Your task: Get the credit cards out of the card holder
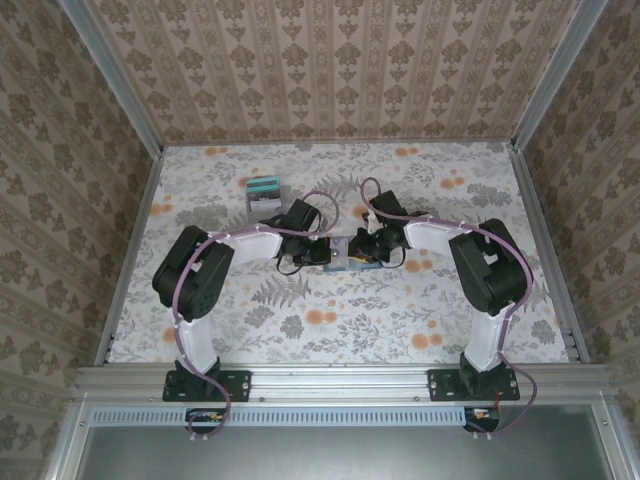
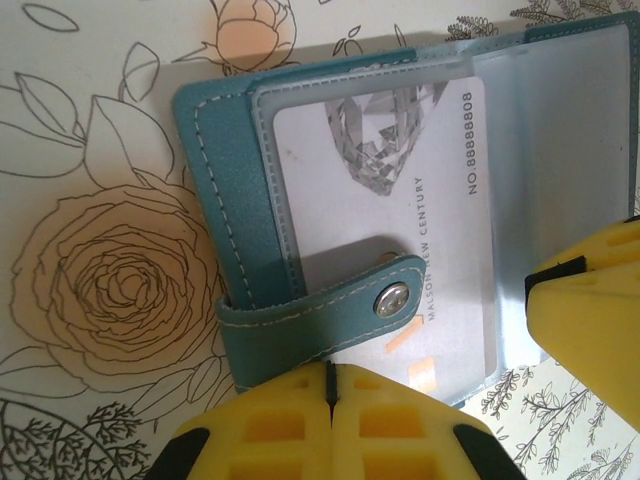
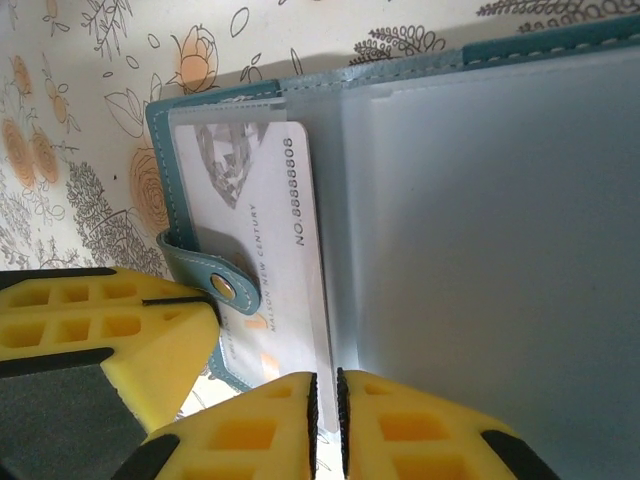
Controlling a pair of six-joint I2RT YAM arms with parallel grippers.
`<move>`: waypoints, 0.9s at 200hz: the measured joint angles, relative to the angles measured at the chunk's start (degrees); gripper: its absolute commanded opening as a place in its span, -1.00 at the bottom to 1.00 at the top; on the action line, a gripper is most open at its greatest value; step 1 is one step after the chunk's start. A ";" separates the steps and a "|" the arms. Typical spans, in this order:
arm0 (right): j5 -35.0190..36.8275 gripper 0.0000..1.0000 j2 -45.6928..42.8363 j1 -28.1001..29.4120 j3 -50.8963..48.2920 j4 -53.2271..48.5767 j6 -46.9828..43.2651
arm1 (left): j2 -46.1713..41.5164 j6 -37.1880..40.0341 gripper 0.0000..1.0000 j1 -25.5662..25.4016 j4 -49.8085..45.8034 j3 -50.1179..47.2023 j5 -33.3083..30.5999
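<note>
The teal-blue card holder (image 1: pixel 343 258) lies open mid-table between both grippers. In the left wrist view its left panel (image 2: pixel 225 180) holds a white credit card (image 2: pixel 400 200) under a clear sleeve, and a snap strap (image 2: pixel 320 312) crosses the card's lower part. My left gripper (image 2: pixel 332 378) is shut, its yellow tips touching the strap's edge. In the right wrist view the same card (image 3: pixel 260 200) lies beside frosted sleeves (image 3: pixel 480 220). My right gripper (image 3: pixel 327 395) hovers over the card's right edge, pads a narrow gap apart, gripping nothing I can make out. The left gripper (image 3: pixel 205 300) sits close beside it.
A grey rectangle with a green band (image 1: pixel 263 193) lies on the floral tabletop behind the left arm. Aluminium rails (image 1: pixel 130 250) and patterned walls (image 1: pixel 330 60) enclose the table. Both arms (image 1: pixel 200 270) bend inward, so the grippers crowd together at the centre.
</note>
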 measured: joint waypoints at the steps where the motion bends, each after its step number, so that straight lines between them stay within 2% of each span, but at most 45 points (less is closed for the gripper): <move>1: 0.02 -0.62 0.00 0.00 0.00 -0.02 0.02 | 0.02 0.00 -0.94 -0.02 0.02 0.07 -0.02; 68: 0.04 -0.61 1.09 0.00 0.24 -0.09 0.07 | 1.03 0.00 -0.93 -0.87 -0.22 1.46 -0.02; 129: 0.00 -1.00 1.16 -0.13 0.28 -0.13 0.59 | 1.07 0.00 -1.00 -0.92 -0.35 1.51 -0.09; 180: -0.02 -1.00 1.07 -0.96 -0.17 0.35 0.70 | 1.18 -0.42 -1.00 -0.92 -1.86 2.23 -1.33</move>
